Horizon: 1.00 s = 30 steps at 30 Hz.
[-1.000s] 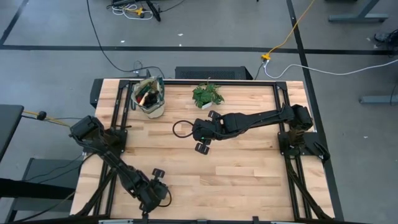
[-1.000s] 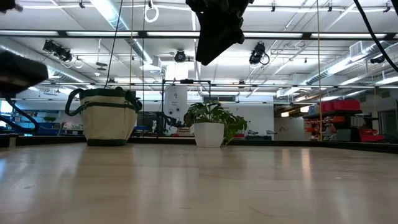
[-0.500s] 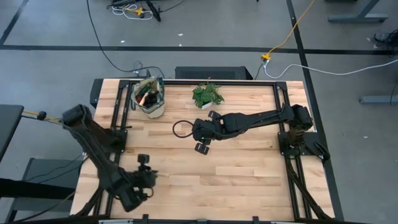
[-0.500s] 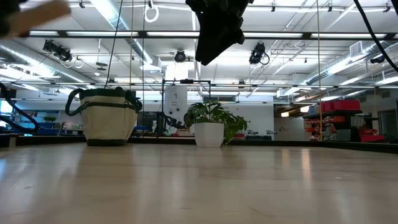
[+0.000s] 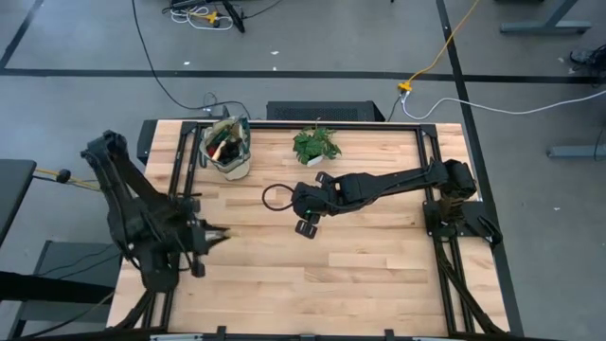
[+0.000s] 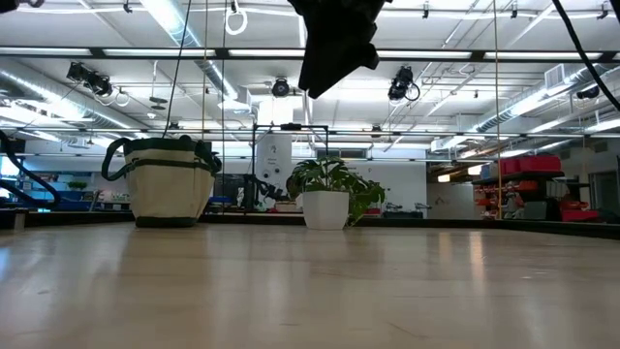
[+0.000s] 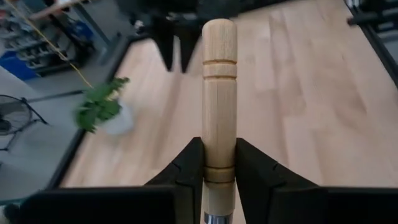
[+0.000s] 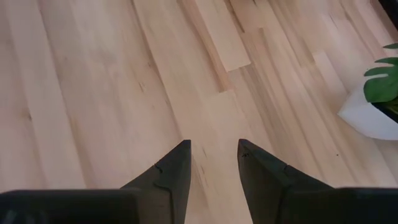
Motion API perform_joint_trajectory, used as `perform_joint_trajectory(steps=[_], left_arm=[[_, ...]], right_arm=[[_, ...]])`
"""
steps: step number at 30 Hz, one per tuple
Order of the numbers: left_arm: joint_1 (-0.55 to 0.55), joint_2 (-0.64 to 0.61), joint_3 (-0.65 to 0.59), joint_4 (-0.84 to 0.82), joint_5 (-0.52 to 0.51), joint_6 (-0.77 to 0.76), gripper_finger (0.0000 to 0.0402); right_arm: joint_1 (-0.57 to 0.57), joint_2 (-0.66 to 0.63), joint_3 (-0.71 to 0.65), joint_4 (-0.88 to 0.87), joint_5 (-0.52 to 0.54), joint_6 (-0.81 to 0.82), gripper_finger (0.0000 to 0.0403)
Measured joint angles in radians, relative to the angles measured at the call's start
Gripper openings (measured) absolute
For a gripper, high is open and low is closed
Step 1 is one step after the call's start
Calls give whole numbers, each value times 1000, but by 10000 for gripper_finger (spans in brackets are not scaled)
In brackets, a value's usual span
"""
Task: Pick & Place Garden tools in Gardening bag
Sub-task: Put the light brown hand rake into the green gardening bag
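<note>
From my remote station: my left gripper is clamped on a wooden-handled tool, the round handle standing straight out between the two dark fingers, its grooved end pointing across the table toward the far arm. In the overhead view the left arm is folded high over the table's left edge, elbow raised toward the back corner and wrist angled down and inward, with the left gripper just inside the left rail, facing the middle of the boards.

My right arm reaches level from its base on the right side, stretched long across the table's centre, the wrist bent down; the right gripper hangs above bare wood with its fingers parted and nothing between them. A dark cable loop lies just beside that wrist.

The gardening bag stands upright at the back left of the table, beige with dark trim, other tools poking out of its top; from table level the bag sits left of the potted plant, which stands at back centre, well apart from both grippers
</note>
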Motion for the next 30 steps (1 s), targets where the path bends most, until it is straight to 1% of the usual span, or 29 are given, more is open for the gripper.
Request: perform_joint_trajectory(steps=[5,9,13,16,18,23,25,28,30], left_arm=[[14,-77,-1,-34,-78,19,71],[32,-140,-1,-68,-162,40,71],[53,-215,-2,-94,-212,49,71],[59,-287,-44,-73,-275,70,71],[59,-351,-98,-38,-321,84,71],[59,-520,-246,125,-445,161,71],[59,-578,-289,165,-477,182,71],[59,-647,-344,238,-553,210,71],[67,-687,-371,275,-553,220,71]], right_arm=[[1,0,0,27,0,-2,132],[1,0,0,41,0,-4,132],[2,0,0,48,0,-8,132],[2,0,0,48,0,-16,132],[2,0,0,54,0,-29,132],[3,0,0,79,0,-42,132],[3,0,0,87,1,-58,132],[3,0,0,106,1,-66,132],[3,0,0,127,1,-80,132]])
